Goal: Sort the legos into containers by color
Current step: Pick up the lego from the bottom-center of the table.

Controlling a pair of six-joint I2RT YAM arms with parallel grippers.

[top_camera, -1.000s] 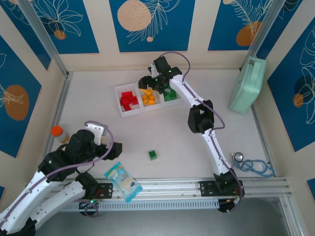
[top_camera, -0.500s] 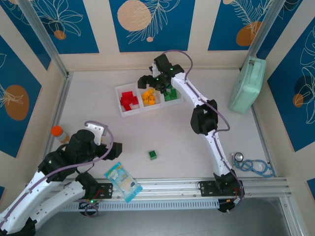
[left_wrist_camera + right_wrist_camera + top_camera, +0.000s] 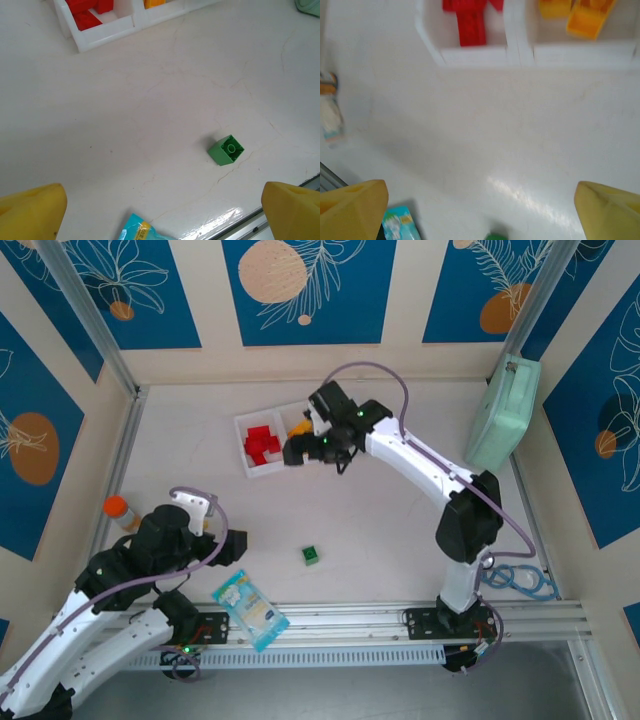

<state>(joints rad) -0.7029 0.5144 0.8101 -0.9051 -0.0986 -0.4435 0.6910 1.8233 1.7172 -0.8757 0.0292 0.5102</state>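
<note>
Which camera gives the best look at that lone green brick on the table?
The left wrist view: the green brick is close, sharp and uncovered. The top view shows the brick small; the right wrist view catches a blurred sliver at the bottom edge.

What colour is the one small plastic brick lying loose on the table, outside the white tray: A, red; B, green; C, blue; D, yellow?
B: the small green plastic brick sits alone on the tabletop, apart from the white three-compartment tray.
</note>
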